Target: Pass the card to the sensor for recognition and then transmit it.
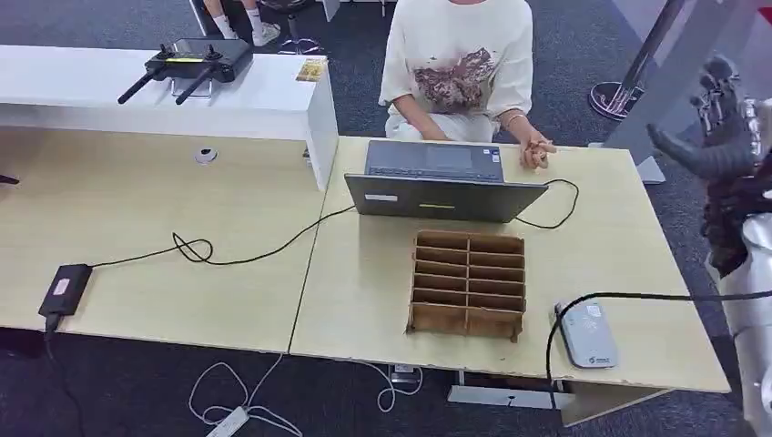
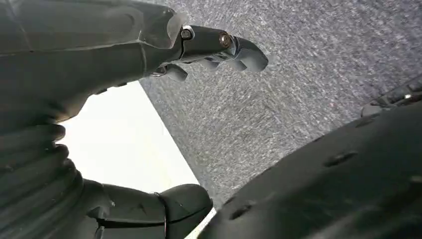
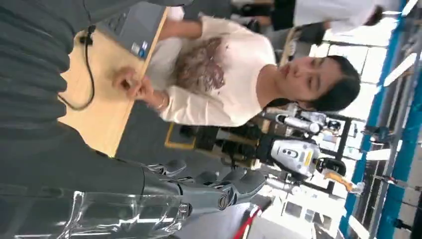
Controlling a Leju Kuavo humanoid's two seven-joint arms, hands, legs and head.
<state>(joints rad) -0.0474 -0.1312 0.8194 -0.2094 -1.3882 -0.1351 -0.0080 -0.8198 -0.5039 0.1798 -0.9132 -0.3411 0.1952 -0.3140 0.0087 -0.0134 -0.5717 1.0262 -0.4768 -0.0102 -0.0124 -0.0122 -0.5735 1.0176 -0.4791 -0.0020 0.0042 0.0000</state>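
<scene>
The sensor (image 1: 587, 334), a flat white-grey reader, lies near the front right corner of the wooden table (image 1: 628, 264). My right hand (image 1: 719, 127) is raised at the table's right side, high above the reader, fingers spread and holding nothing. The right wrist view shows its fingers (image 3: 219, 191) stretched out in the air. My left hand (image 2: 149, 74) hangs low beside a pale table edge, over grey carpet, with fingers and thumb apart and nothing between them. I cannot make out a card in either hand.
A cardboard slot organizer (image 1: 468, 284) stands mid-table behind the reader's left. An open laptop (image 1: 441, 182) sits further back, with a seated person (image 1: 460, 64) whose hand (image 1: 537, 153) rests on the table. A power brick (image 1: 64, 287) and cables lie on the left table.
</scene>
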